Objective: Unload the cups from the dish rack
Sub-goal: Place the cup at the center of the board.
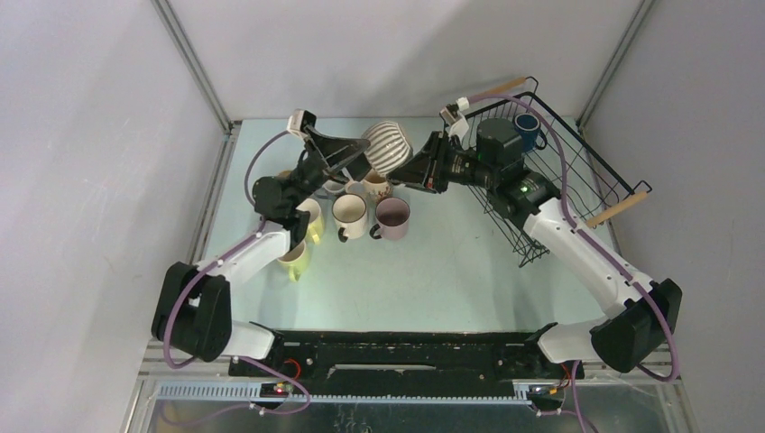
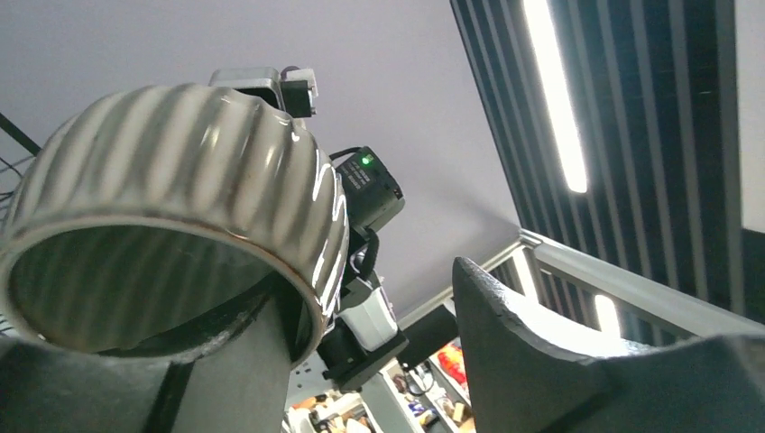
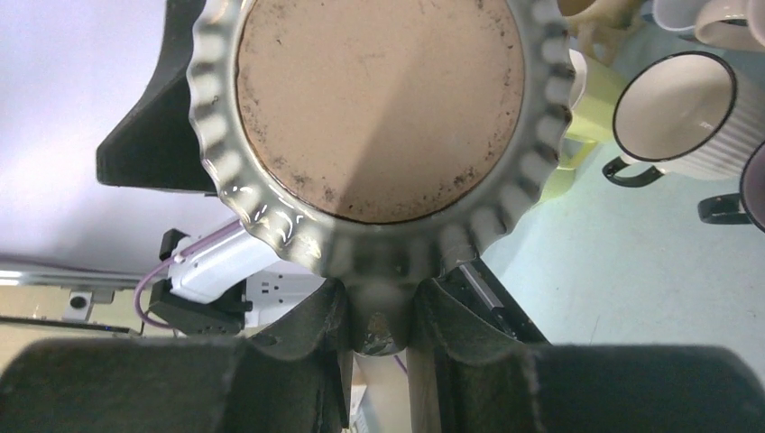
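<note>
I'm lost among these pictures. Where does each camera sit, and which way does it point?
Top external: above and behind the robot, looking down on the table, dish rack, left arm and right arm.
Left wrist: on the left arm, pointing up toward ceiling lights; the left gripper's fingers show.
Right wrist: on the right arm, facing the base of the ribbed cup; the right gripper's fingers pinch its handle.
Shared: all show that cup.

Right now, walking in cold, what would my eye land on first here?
Probably the ribbed pale cup held in mid-air over the far middle of the table. The right arm's jaws pinch its handle, and the left arm's jaws are open at its rim. Next come the cups standing below it, left of centre, and the black wire dish rack at far right with a dark blue cup in it.
</note>
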Robot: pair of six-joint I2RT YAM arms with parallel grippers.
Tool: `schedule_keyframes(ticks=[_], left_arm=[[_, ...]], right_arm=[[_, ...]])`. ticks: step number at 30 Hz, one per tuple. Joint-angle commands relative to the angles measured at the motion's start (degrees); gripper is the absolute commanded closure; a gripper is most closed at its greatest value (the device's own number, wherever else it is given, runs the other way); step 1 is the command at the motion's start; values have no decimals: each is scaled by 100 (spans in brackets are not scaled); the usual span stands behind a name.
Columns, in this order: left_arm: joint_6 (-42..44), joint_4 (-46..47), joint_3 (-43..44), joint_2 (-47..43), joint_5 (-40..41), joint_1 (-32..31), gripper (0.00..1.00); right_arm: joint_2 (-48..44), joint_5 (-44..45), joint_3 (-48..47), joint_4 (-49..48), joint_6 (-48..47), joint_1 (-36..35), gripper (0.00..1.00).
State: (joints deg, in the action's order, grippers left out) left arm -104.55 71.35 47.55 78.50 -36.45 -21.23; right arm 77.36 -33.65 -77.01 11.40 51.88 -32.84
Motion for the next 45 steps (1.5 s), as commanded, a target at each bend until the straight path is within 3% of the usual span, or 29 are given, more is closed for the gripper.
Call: schedule_keyframes(ticks=[1,12,17,19,20,23,25,28,35,42,45], left_arm=[[-440,790,-23,37,31,-138,41],[-367,805,70,31,-17,-230,98],[-295,802,70,-10,-30,-238,100],[-248,778,85,-40,-35,-236,100],[-205,732,92,-63,-42,-246,100],[-31,557,112,-159,-72,-241,100],[93,403,129,-226,-93,-237,100],[406,-96,179,-358,-195,-230,100],[1434,-1615,248,-773,-396,-159,100],[3499,-4571,441,-1416,-462,-157,100],[4669,-6309,684,-1712,-209,-174,100]], right_arm=[[-251,-102,46,-863,100,-64,100],[-442,33,344,-911,62,-99,100],[-506,119,427,-815,-35,-117,100],[-534,186,441,-767,-92,-117,86],[-560,199,441,-732,-138,-117,68],[-613,268,440,-673,-246,-102,34],[-645,346,441,-585,-321,-100,21],[-718,507,434,-359,-490,-95,9],[-1098,1268,437,526,-1034,40,1],[-1443,1785,441,1237,-1513,254,0],[-1525,1978,433,1484,-1697,318,0]])
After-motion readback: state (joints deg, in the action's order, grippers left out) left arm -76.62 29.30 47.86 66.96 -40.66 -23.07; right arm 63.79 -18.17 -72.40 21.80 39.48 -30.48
